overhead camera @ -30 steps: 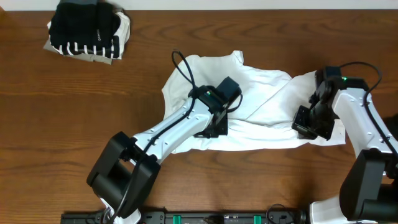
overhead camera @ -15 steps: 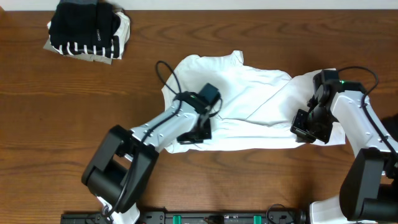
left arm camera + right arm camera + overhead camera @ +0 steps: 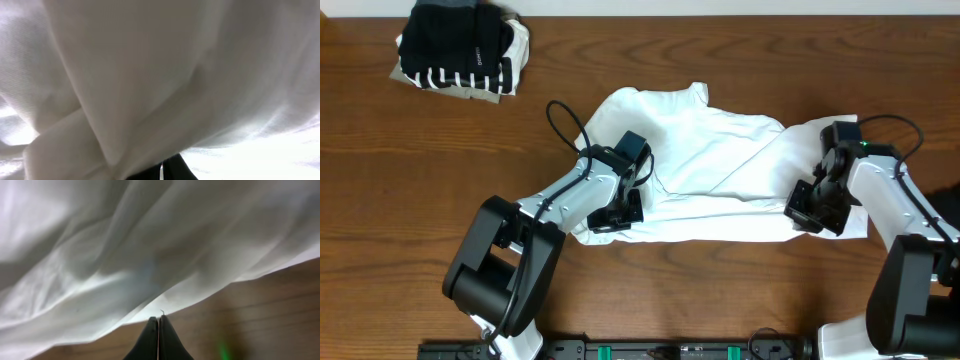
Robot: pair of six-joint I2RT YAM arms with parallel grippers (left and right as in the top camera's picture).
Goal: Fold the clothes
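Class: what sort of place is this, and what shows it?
Probably a robotics lab bench: two white-and-black robot arms, a brown wooden table, a crumpled white T-shirt under them.

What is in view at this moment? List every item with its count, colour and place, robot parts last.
white T-shirt: one, white, spread out and crumpled at the middle of the table
folded pile: one stack, black, black-and-white striped and beige pieces, top-left corner of the overhead view
table: one, brown wood, under everything
cables: two, black, one looping off each arm
left arm: one, white and black, reaching onto the shirt's left end
right arm: one, white and black, at the shirt's right end
left fingers: black, closed together at the shirt's left end
right fingers: black, closed together at the shirt's edge
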